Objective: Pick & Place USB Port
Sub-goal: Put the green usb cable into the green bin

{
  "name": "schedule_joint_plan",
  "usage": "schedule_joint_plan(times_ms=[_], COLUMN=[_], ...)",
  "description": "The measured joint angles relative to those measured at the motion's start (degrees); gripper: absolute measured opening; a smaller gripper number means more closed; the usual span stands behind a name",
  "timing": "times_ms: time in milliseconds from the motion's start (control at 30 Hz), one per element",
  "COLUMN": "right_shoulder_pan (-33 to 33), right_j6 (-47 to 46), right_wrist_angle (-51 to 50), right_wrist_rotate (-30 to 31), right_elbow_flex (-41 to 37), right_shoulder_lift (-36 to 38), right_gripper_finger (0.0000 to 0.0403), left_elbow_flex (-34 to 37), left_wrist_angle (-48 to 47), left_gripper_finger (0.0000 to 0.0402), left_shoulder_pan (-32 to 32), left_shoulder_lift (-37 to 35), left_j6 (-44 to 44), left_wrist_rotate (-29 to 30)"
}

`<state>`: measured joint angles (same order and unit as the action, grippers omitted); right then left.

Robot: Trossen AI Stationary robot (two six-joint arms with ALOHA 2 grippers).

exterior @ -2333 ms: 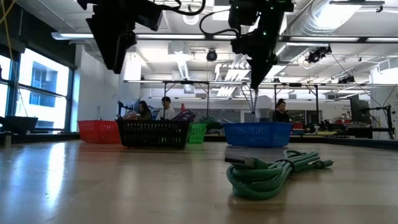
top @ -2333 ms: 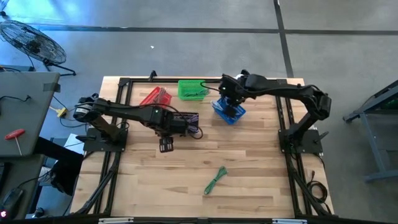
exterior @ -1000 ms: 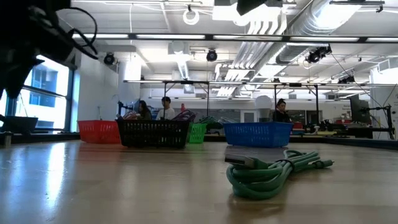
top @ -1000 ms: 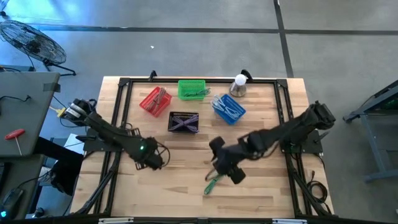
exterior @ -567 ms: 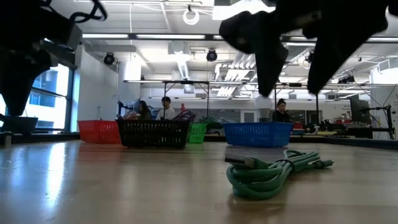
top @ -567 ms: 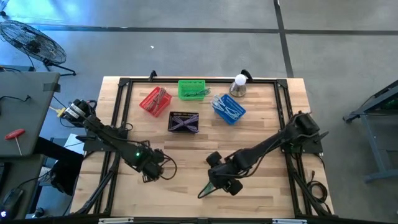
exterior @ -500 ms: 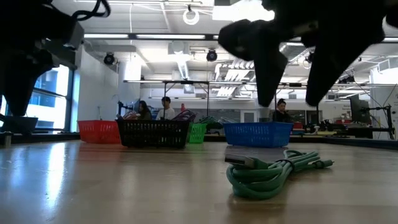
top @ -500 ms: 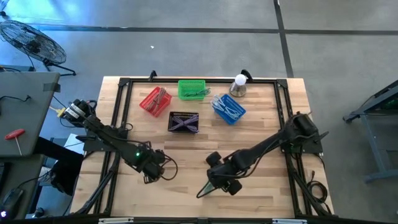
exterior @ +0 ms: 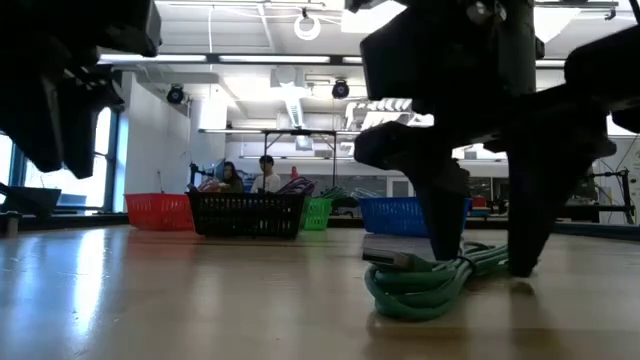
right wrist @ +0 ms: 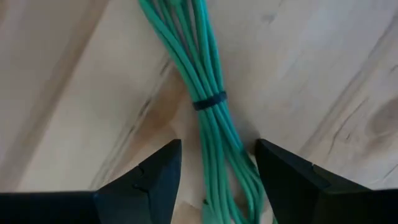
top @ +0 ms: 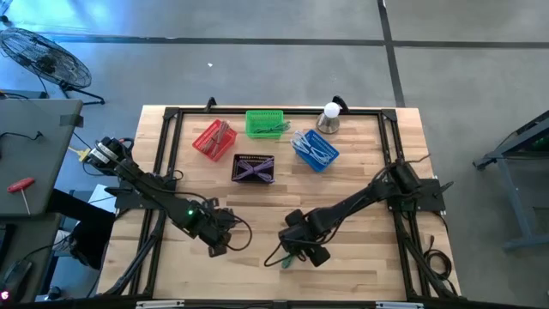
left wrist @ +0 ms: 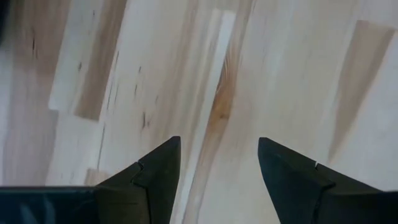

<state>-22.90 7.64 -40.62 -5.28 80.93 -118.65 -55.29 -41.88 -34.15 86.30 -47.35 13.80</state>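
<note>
The green cable (right wrist: 208, 106) lies bundled near the worktop's (top: 360, 266) front edge, light and floppy (best gripped near its black tie). The right claw (right wrist: 217, 180) straddles it, fingers apart; the left claw (left wrist: 217, 174) hovers open nearby.

The black basket (top: 253, 167) stood on the table (top: 360, 266), toward its far side. The red basket (top: 213, 138) lay behind it to the left, the green basket (top: 264, 123) straight behind it, the blue basket (top: 315, 150) to its right. Well in front of the black basket and a little right lay the cable bundle (exterior: 430, 280), with the right gripper (top: 300, 253) down over it, one finger on each side. The left gripper (top: 219, 245) hung low over bare table in front of the black basket, slightly left
</note>
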Motion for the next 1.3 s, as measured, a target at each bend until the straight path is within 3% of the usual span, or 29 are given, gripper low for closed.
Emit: schedule_joint_plan(times_ms=[167, 233, 367, 400, 600, 733, 867, 1033, 1300], right_shoulder_pan=[0.1, 0.1, -0.2, -0.4, -3.2, -6.9, -12.3, -16.9, -17.7], right_j6=[-3.8, -4.9, -5.7, -5.8, -7.3, -11.0, -12.5, -11.6, -4.8], right_wrist_angle=[0.2, 0.7, 0.9, 0.6, -1.7, -5.6, -5.0, -1.5, 5.7], right_wrist_rotate=[2.2, 2.5, 3.3, 3.5, 9.1, 16.2, 25.1, 34.2, 39.3], right_elbow_flex=[0.1, 0.1, 0.4, 0.6, 3.5, 5.6, 5.8, 5.4, 5.4], right_shoulder_lift=[-1.8, -1.6, -0.5, 0.0, 4.0, 8.5, 14.6, 19.4, 20.0], right_gripper_finger=[0.0179, 0.0142, 0.0029, 0.0019, 0.0009, 0.0008, 0.0008, 0.0007, 0.0007], left_elbow_flex=[0.0, 0.0, 0.0, 0.0, 0.0, 0.0, 0.0, 0.0, 0.0], left_wrist_angle=[2.2, 2.7, 5.2, 6.6, 23.4, 34.9, 41.7, 51.5, 57.8], left_gripper_finger=[0.0207, 0.0207, 0.0204, 0.0201, 0.0144, 0.0098, 0.0078, 0.0104, 0.0224], left_shoulder_pan=[0.0, 0.0, 0.0, 0.0, 0.0, 0.0, 0.0, 0.0, 0.9], left_shoulder_lift=[0.0, 0.0, 0.0, 0.0, 0.0, 0.0, 0.0, 0.0, 0.0], left_j6=[0.8, 0.8, 4.3, 6.2, 24.5, 35.7, 41.2, 46.2, 47.6], left_wrist_rotate=[2.7, 2.9, 6.1, 7.3, 15.6, 14.8, 14.4, 14.4, 13.5])
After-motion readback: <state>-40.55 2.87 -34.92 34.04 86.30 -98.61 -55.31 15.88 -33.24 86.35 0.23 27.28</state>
